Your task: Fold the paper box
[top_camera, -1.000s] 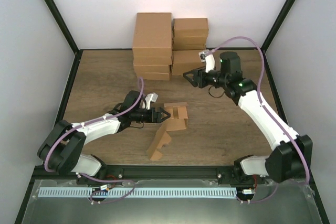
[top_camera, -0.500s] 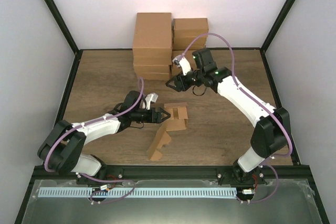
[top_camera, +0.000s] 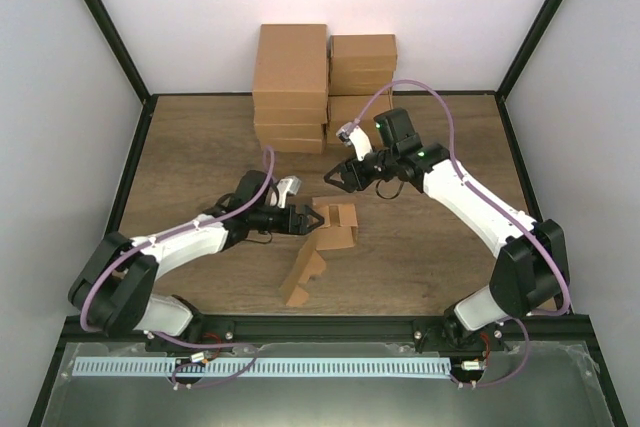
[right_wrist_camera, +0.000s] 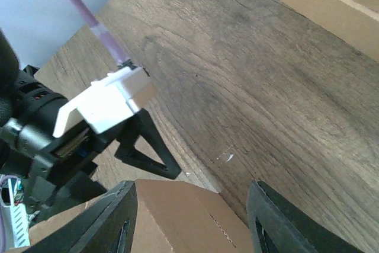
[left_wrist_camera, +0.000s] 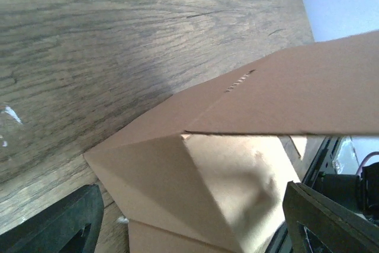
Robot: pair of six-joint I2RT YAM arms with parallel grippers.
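near the table's (top_camera: 190,157) middle, the part-folded paper box (top_camera: 336,236) lies at the wide-open left gripper (top_camera: 308,219). the right gripper (top_camera: 332,175) hovers open and empty over its far edge. an uneven push could crush it.

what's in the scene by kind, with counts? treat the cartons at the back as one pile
robot arms: 2
paper box: 1
carton pile: 1
total: 4
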